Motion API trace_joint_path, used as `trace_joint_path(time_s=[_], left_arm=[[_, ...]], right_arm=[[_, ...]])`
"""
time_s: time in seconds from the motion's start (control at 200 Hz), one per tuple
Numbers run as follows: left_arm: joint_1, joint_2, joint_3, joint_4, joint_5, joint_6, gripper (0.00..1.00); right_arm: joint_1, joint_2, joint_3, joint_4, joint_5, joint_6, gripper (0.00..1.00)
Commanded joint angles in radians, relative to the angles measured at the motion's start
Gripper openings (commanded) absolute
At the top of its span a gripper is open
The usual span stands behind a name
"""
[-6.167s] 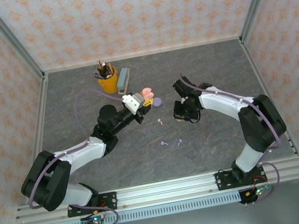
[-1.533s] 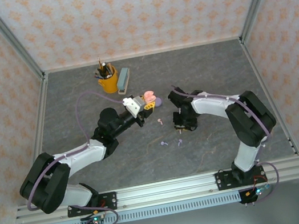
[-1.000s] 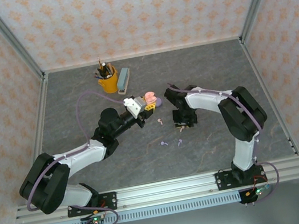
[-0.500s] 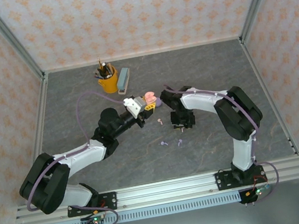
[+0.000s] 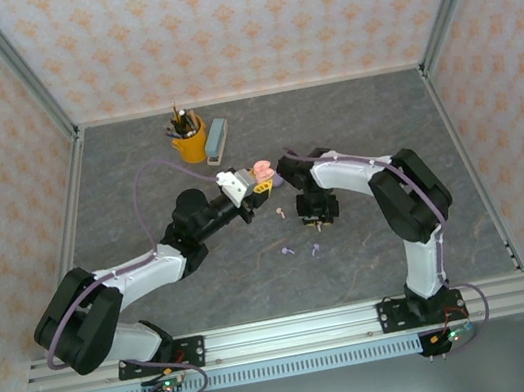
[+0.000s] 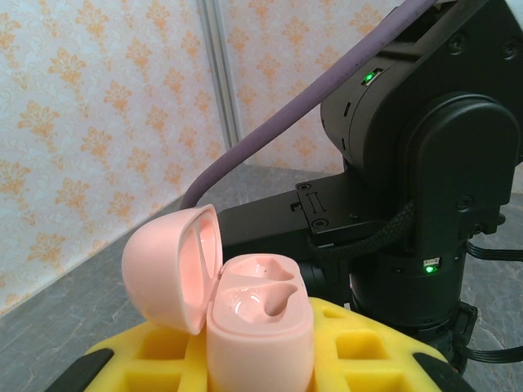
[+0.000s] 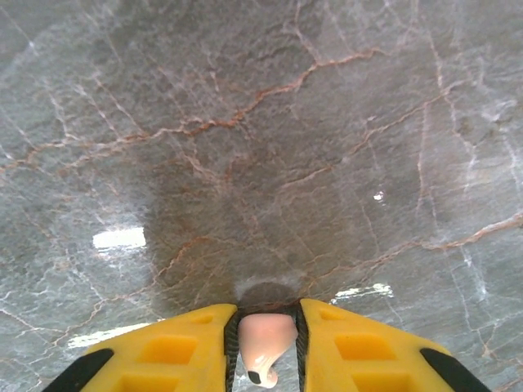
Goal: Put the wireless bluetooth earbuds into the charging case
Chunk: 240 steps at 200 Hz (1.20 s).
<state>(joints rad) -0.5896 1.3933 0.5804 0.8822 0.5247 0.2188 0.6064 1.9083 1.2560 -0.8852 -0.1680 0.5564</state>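
My left gripper (image 5: 258, 184) is shut on the open pale pink charging case (image 5: 260, 169), holding it upright above the table. In the left wrist view the case (image 6: 260, 327) stands between the yellow fingers (image 6: 368, 347), its lid (image 6: 167, 265) swung back to the left and both sockets bare. My right gripper (image 5: 315, 224) points straight down at the table, and its yellow fingers (image 7: 167, 351) are shut on a pale pink earbud (image 7: 265, 336). Another pink earbud (image 5: 282, 213) lies on the table left of it. Two lilac earbuds (image 5: 288, 250) (image 5: 316, 248) lie nearer the bases.
A yellow cup of pens (image 5: 188, 140) and a grey-blue stapler (image 5: 217, 137) stand at the back left. The right arm's black wrist (image 6: 425, 204) hangs close behind the case. Metal frame rails (image 5: 71, 204) edge the grey marble table.
The right arm has come down and its jaws are now shut on the pink earbud. The left arm and the case have stayed still.
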Motion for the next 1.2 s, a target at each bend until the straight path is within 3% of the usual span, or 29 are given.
trace_joint_path(time_s=[0.0,0.37,1.196], left_arm=[[-0.008,-0.025,0.009,0.037,0.021,0.021,0.00],[-0.008,-0.016,0.012,0.036,0.023,0.021,0.00],[-0.007,-0.032,0.033,0.001,0.003,0.034,0.00]], right_arm=[[0.001,0.043,-0.012,-0.014,0.035,-0.009,0.25],[-0.011,-0.029,-0.082,0.068,-0.002,-0.070,0.16],[-0.025,-0.437,-0.449,0.721,-0.062,-0.018,0.14]])
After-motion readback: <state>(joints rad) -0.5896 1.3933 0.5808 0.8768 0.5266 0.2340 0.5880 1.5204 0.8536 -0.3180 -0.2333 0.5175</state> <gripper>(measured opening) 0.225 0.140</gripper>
